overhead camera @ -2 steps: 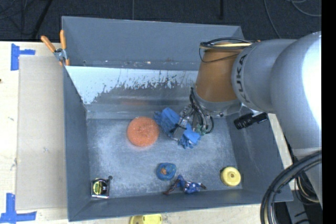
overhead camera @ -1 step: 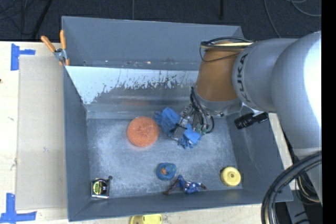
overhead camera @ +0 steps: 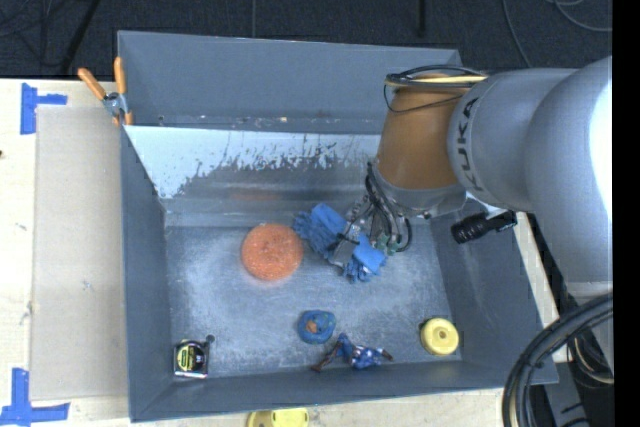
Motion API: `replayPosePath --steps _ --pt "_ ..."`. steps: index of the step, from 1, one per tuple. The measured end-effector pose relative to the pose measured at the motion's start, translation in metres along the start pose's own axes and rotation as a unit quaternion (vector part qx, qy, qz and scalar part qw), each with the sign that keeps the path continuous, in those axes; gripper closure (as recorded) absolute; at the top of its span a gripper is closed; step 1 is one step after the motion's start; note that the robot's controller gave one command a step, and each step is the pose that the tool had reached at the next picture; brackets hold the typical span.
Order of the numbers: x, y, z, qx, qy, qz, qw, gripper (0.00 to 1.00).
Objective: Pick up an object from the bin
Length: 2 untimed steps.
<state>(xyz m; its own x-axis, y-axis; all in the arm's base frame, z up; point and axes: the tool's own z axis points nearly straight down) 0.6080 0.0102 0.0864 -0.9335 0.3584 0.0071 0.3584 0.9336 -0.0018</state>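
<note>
My gripper (overhead camera: 352, 239) hangs low in the middle of the bin, just under the arm's wrist. It is right against a blue crumpled piece (overhead camera: 318, 227) on its left. A small blue block (overhead camera: 369, 261) sits at the gripper's lower right edge. Whether either blue piece is held cannot be made out. An orange round disc (overhead camera: 271, 252) lies flat on the bin floor a little further left, apart from the gripper.
Toward the front wall lie a blue ring with an orange centre (overhead camera: 317, 326), a small dark blue toy (overhead camera: 356, 354), a yellow round cap (overhead camera: 438, 336) at the right and a tape measure (overhead camera: 191, 357) in the front left corner. The arm covers the bin's right rear.
</note>
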Motion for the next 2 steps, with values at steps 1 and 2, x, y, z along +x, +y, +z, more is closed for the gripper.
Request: replayPosePath --steps 1,2 --pt "-0.001 0.001 -0.017 -0.001 -0.0021 0.0 1.0 1.0" --pt "-0.002 0.001 -0.028 -0.002 -0.0035 -0.001 1.0 1.0"
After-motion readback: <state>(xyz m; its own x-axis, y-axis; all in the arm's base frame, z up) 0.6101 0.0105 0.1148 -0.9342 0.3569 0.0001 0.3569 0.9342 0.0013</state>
